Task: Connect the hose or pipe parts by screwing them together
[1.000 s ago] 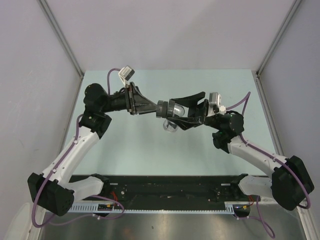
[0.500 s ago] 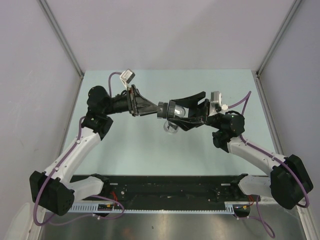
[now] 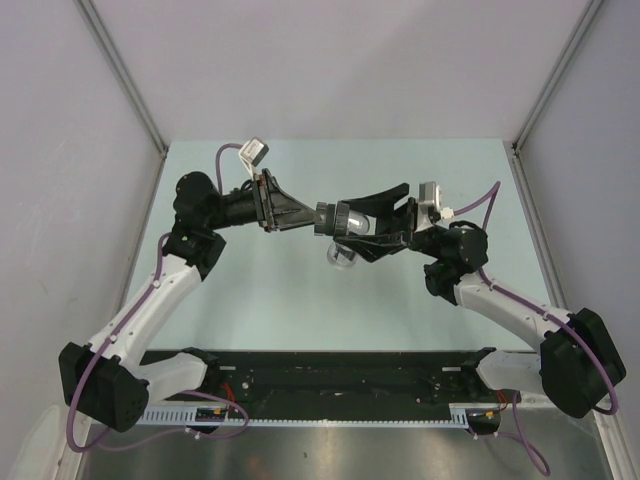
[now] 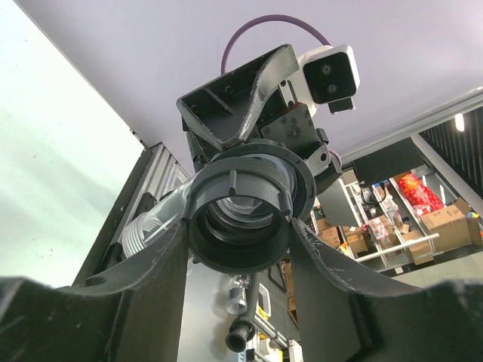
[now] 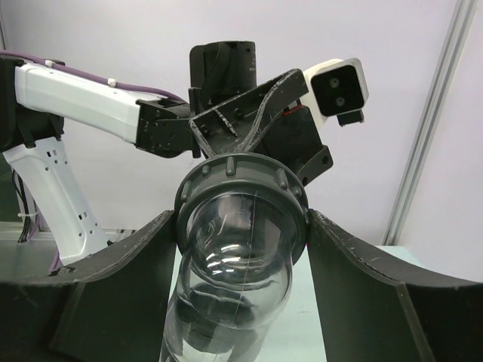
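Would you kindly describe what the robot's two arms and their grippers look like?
The left arm and right arm have white link shells and black joint housings. A purple cable runs along each. The left gripper and right gripper are matte black, each with two long, tapering fingers, and a small white camera box sits at each wrist.

1 overhead view, 2 close opposed wrist views, shared pipe parts (image 3: 338, 220)
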You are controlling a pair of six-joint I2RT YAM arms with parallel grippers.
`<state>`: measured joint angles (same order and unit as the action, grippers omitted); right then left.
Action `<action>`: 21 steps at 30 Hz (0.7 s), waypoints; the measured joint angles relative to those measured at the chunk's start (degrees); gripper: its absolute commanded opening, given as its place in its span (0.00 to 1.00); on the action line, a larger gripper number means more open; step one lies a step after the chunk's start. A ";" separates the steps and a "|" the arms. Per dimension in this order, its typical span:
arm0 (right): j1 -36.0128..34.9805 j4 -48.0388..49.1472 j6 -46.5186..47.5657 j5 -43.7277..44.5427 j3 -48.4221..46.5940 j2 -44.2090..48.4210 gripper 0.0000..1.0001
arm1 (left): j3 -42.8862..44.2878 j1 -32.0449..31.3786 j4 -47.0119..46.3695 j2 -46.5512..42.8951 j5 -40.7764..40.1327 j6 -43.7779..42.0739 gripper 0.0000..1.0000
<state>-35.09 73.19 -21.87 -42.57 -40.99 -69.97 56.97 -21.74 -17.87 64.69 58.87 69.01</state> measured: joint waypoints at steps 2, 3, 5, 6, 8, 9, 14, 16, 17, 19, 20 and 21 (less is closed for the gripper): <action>0.00 -0.72 0.42 0.02 0.00 0.00 0.40 | 0.00 0.02 0.00 0.00 0.00 -0.17 0.00; 0.00 -1.38 0.76 0.02 0.00 0.00 0.40 | 0.00 0.02 0.00 0.00 0.00 -0.37 0.00; 0.04 -2.89 1.55 0.04 0.00 0.00 0.40 | 0.00 0.02 0.00 0.00 0.00 -0.61 0.00; 0.09 -3.54 1.90 0.02 0.00 0.00 0.40 | -0.02 0.02 0.00 0.00 0.00 -0.66 0.00; 0.24 -4.42 2.34 0.02 0.00 0.00 0.40 | -0.20 0.04 0.00 0.00 -0.02 -1.11 0.00; 0.33 -4.61 2.45 0.00 0.00 0.02 0.40 | -0.44 0.07 -0.02 0.00 0.00 -1.18 0.01; 0.33 -5.60 2.38 -0.44 0.00 -0.02 0.40 | -1.46 0.11 -0.04 0.00 0.00 -1.60 0.01; 0.33 -5.57 2.29 -0.66 0.00 -0.15 0.39 | -1.55 0.11 -0.04 0.00 0.04 -1.64 0.00; 0.33 -5.53 2.21 -0.79 0.00 -0.24 0.39 | -1.64 0.11 -0.04 0.00 0.07 -1.68 0.00; 0.33 -5.44 2.10 -1.16 0.00 -0.52 0.39 | -1.86 0.13 -0.04 0.00 0.17 -1.92 0.00; 0.33 -5.40 2.01 -1.31 0.00 -0.66 0.39 | -1.92 0.13 0.02 0.00 0.20 -2.03 0.00; 0.33 -5.33 1.95 -1.40 0.00 -0.76 0.39 | -1.92 0.17 0.02 0.00 0.22 -2.12 0.01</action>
<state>-34.76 67.85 -19.92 -43.97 -40.99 -70.74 55.05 -21.56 -17.85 64.69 59.09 66.89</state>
